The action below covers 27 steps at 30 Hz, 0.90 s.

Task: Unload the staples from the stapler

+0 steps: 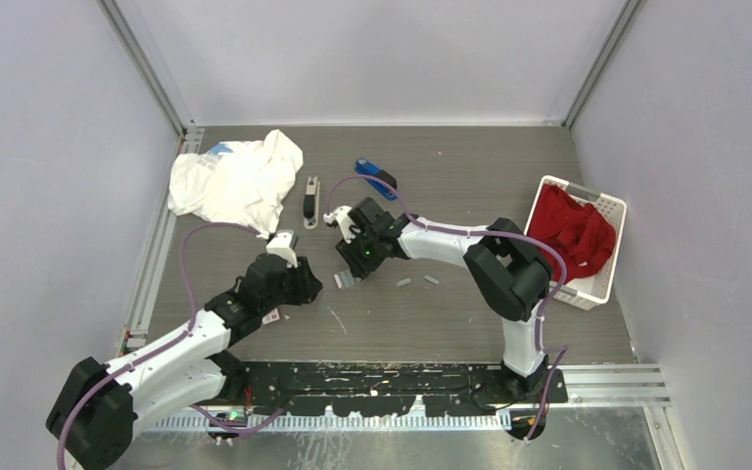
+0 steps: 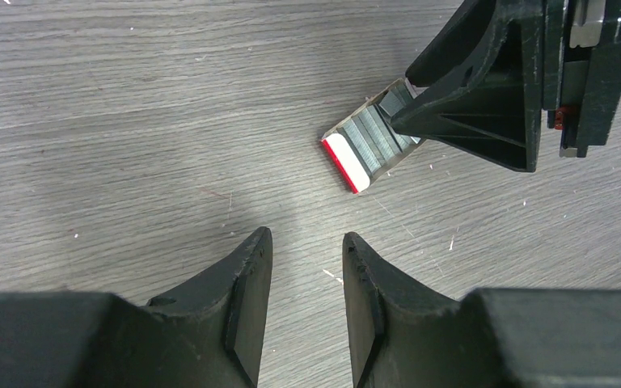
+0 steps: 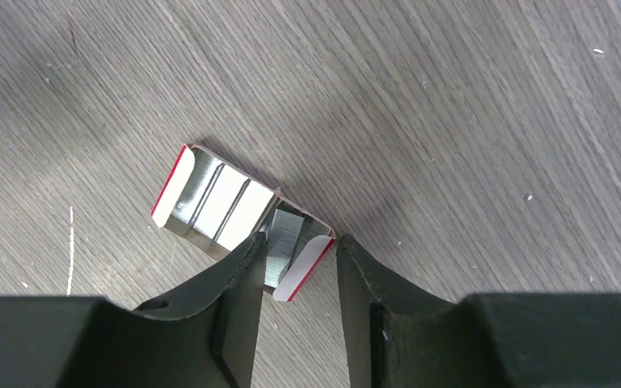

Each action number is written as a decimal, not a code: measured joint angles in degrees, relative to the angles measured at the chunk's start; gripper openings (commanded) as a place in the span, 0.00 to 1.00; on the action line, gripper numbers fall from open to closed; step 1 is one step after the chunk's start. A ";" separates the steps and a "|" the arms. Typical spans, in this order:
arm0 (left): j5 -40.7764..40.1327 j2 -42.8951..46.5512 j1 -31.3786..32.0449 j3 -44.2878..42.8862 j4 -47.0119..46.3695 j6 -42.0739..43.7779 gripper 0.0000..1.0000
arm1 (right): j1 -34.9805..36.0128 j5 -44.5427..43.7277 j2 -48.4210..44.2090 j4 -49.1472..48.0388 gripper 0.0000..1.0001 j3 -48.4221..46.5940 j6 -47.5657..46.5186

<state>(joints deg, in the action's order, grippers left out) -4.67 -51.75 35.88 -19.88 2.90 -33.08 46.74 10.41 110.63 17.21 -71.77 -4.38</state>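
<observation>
Two short silvery staples strips [image 1: 403, 283] [image 1: 432, 279] lie loose on the table right of my right gripper. A grey-and-black stapler [image 1: 310, 201] lies at the back centre, with a blue stapler [image 1: 375, 176] behind it to the right. My right gripper [image 1: 352, 257] [image 3: 297, 242] is open, its tips astride the open end of the small red-and-white card box [image 3: 218, 194] [image 2: 364, 141], where a grey staple strip [image 3: 287, 233] shows. My left gripper [image 1: 292, 279] [image 2: 306, 236] is open and empty, just left of the box.
A crumpled white cloth [image 1: 235, 181] lies at the back left. A white basket [image 1: 607, 211] holding a red cloth [image 1: 573, 233] stands at the right. Small debris specks dot the wooden table top near its front edge.
</observation>
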 measured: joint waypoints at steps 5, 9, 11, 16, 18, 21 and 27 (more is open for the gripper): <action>0.00 0.35 0.00 0.00 0.02 0.02 0.38 | -0.09 0.15 0.00 0.00 0.41 0.00 0.02; 0.00 0.35 0.00 0.00 0.02 0.00 0.38 | -0.09 0.17 0.00 0.00 0.33 0.00 0.13; 0.00 0.35 0.00 0.00 0.02 0.02 0.38 | -0.09 0.17 0.00 -0.02 0.32 0.00 0.24; 0.00 0.35 0.00 0.00 0.02 0.02 0.38 | -0.09 0.17 0.00 -0.07 0.32 0.00 0.22; 0.00 0.35 0.00 0.00 0.04 0.02 0.38 | -0.09 0.17 0.00 -0.07 0.32 0.00 0.22; 0.00 0.35 0.00 0.00 0.09 0.04 0.38 | -0.11 0.15 -0.02 -0.07 0.34 0.00 0.22; 0.00 0.37 0.00 0.00 0.13 0.02 0.38 | -0.42 0.07 -0.02 -0.04 0.39 0.00 0.17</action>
<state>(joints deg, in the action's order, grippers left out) -4.67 -51.37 35.88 -19.88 3.03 -33.06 46.33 10.48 110.61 17.17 -71.77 -4.21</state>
